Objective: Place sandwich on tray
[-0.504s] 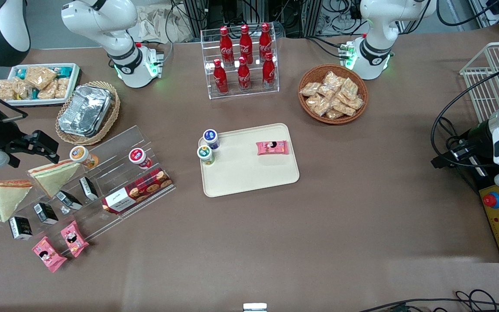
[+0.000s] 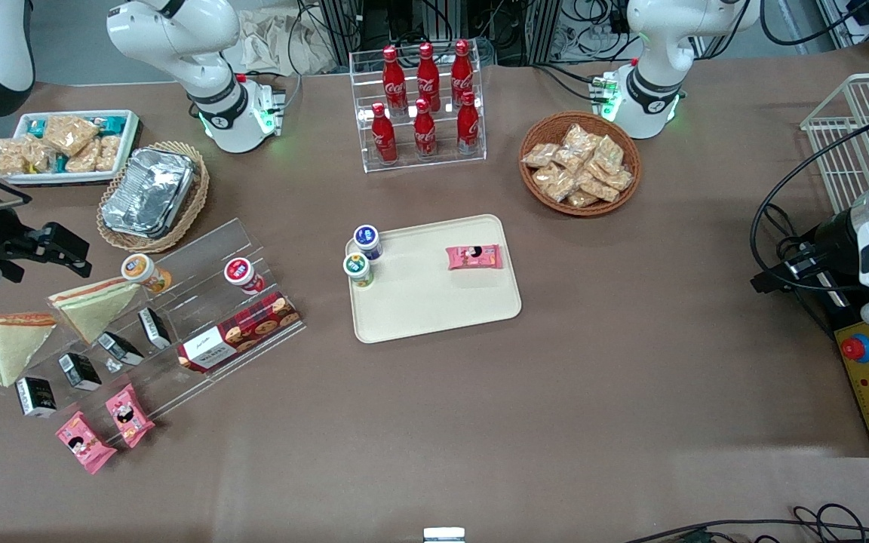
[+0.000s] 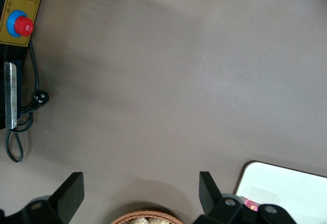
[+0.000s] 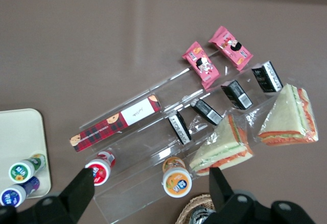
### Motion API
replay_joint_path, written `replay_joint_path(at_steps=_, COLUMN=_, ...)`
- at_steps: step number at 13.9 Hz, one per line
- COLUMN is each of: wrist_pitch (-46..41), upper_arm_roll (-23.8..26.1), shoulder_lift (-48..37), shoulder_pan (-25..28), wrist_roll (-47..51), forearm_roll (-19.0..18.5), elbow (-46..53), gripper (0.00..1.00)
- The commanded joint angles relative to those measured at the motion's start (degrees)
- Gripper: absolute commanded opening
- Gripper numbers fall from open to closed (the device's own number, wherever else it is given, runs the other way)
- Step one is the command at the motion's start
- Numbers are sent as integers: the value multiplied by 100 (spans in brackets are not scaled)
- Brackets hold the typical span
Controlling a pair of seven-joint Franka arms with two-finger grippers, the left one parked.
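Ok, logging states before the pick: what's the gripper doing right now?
Gripper: open, holding nothing, above the table near the sandwich on the clear rack.

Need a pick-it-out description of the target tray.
From the cola rack, come nearer the camera: the tray lies mid-table. It is large, flat, cream, holding two jars and a pink packet, unlike the small white snack tray at the working arm's end, where the open gripper hangs.
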Motion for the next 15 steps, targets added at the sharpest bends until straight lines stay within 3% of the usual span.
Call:
replay_joint_path(at_steps=1, wrist_pitch=-33, upper_arm_roll=-287, shoulder_lift=-32, shoulder_pan=-22, wrist_roll=212, forearm_roll=-64, elbow=-105, gripper=100)
replay_joint_path(at_steps=5, wrist_pitch=54, upper_arm_roll=-876, shoulder_lift=346, shoulder_pan=-13, wrist_roll=1688, forearm_roll=-38, elbow=-35, gripper=100)
replay_joint_path(at_steps=7, wrist_pitch=221, upper_arm_roll=-1175, shoulder_lift=487, shoulder_pan=-22, wrist_roll=1787, forearm_roll=-38, elbow=-35, gripper=100)
replay_joint_path(at_steps=10, wrist_pitch=624, upper_arm_roll=-1833, shoulder_lift=742, shoulder_pan=-30, wrist_roll=1132, forearm_roll=15, elbow=-17, gripper=100)
replay_joint_path(at_steps=13, wrist_pitch=696, upper_arm_roll=-2414, shoulder_lift=926, shoulder_pan=-153, wrist_roll=182, forearm_roll=716, elbow=-17, gripper=100)
replay_joint_path(at_steps=15, wrist_pitch=714, upper_arm_roll=-2459, shoulder_lift=1250, shoulder_pan=-424, wrist_roll=-425, forearm_roll=771, elbow=140, gripper=100)
